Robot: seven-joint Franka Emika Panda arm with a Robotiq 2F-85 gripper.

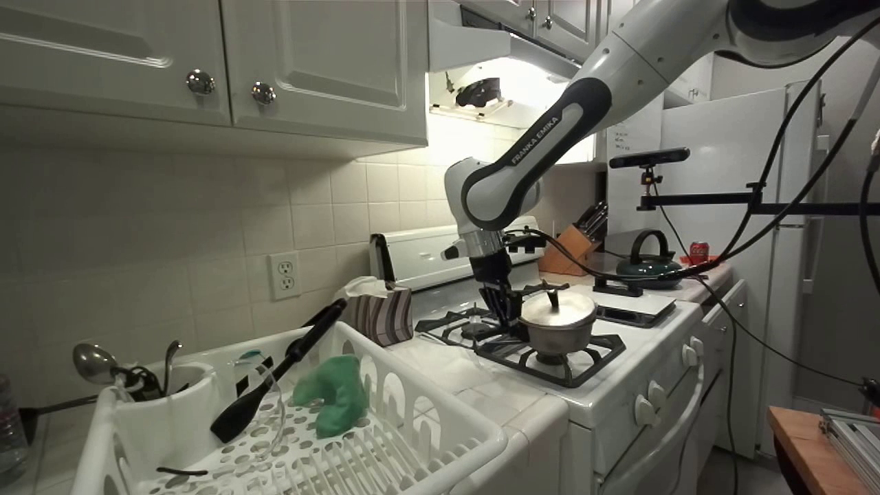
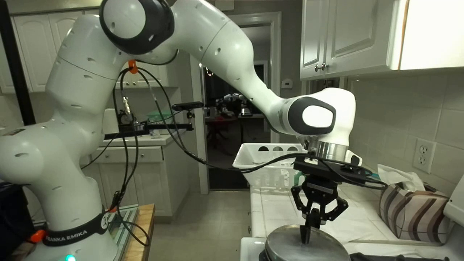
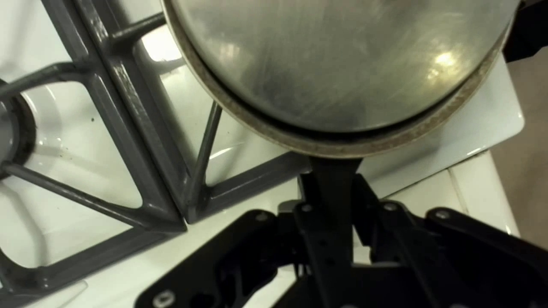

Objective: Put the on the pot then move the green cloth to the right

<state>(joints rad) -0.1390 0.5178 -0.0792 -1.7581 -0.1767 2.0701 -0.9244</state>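
A metal pot (image 1: 558, 338) with its metal lid (image 1: 567, 311) on it is at the front burner of the stove; whether it rests on the grate or is just above it, I cannot tell. The lid also shows in an exterior view (image 2: 319, 250) and the wrist view (image 3: 342, 64). My gripper (image 1: 511, 322), also in an exterior view (image 2: 314, 219), points down beside the pot. In the wrist view its fingers (image 3: 332, 186) are closed around the black pot handle (image 3: 335, 168). The green cloth (image 1: 340, 397) lies in the white dish rack, away from the gripper.
The dish rack (image 1: 440, 405) holds a black spatula (image 1: 275, 378) and a utensil cup (image 1: 168, 419). A striped tissue box (image 1: 385, 316) stands beside the stove. A knife block (image 1: 569, 249) and a kettle (image 1: 650, 265) stand beyond it. Black burner grates (image 3: 115, 141) surround the pot.
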